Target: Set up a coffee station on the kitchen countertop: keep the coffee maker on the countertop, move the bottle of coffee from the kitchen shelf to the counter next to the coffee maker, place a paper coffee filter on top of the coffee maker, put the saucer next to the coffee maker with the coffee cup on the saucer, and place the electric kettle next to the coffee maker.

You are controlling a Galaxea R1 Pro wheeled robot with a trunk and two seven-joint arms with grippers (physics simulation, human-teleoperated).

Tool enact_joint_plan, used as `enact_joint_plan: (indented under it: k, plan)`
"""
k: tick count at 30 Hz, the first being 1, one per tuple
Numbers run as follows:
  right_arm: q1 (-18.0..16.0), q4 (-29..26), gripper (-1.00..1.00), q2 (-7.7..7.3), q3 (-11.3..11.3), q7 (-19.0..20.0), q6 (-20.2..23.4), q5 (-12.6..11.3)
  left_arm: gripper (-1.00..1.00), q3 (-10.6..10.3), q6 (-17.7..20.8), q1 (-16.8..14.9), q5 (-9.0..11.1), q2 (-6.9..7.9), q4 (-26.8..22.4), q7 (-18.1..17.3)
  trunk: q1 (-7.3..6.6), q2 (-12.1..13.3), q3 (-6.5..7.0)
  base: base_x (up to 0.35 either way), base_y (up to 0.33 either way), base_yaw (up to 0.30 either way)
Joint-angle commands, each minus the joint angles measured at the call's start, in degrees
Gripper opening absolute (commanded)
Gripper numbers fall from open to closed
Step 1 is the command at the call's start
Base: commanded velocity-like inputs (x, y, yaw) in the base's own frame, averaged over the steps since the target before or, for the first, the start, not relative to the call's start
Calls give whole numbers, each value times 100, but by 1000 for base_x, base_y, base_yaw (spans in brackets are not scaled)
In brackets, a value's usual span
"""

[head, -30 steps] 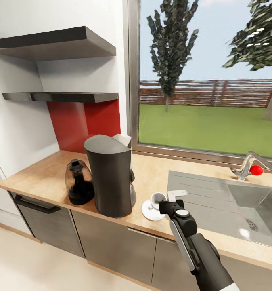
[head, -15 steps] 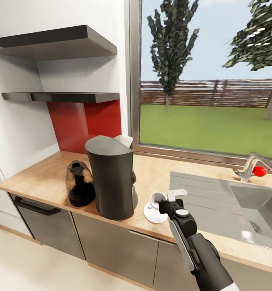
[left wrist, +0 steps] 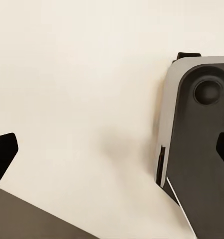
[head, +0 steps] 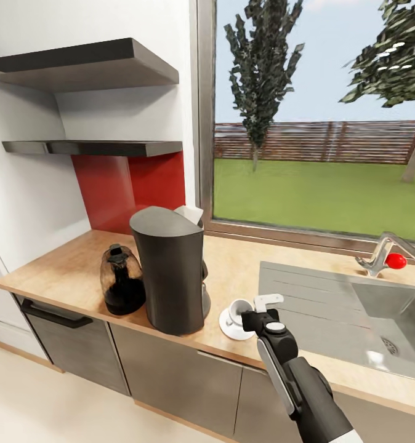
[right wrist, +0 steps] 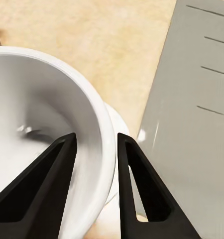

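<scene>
While the right gripper [head: 257,309] hangs over the counter's front edge, the relation to watch is rim against fingers: in the right wrist view the coffee cup's [right wrist: 40,134] wall runs straight up between the two black fingers [right wrist: 137,184], one inside the bowl and one outside. The jaws are pinched on that rim, so the cup is in its grasp. From the head camera the cup [head: 237,309] sits on the white saucer [head: 231,327], just beside the coffee maker [head: 169,271] on its sink side, with the dark glass kettle [head: 121,280] touching or nearly touching the maker's far flank. The gripper comes at the cup from the sink [head: 380,320] side, and the right arm is clearly the nearer one; the left gripper [left wrist: 112,159] faces pale floor, fingers spread wide and empty. A white filter [head: 191,213] peeks from the maker's top. By the look of it, the cup is seated and letting go comes next.
</scene>
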Motion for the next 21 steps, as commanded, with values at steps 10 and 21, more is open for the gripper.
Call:
enact_joint_plan:
  k: [10,21]
  plan:
    - [-6,449,-100,9,10,-57,18,-64,100,39,-23,-10,-11,28,-10,13,2,-10,-11,98,79,0]
    - [-6,507,-100,8,-4,-57,17,-64,100,15,-23,-13,-13,7,-3,7,2,-10,-11,51,-7,0]
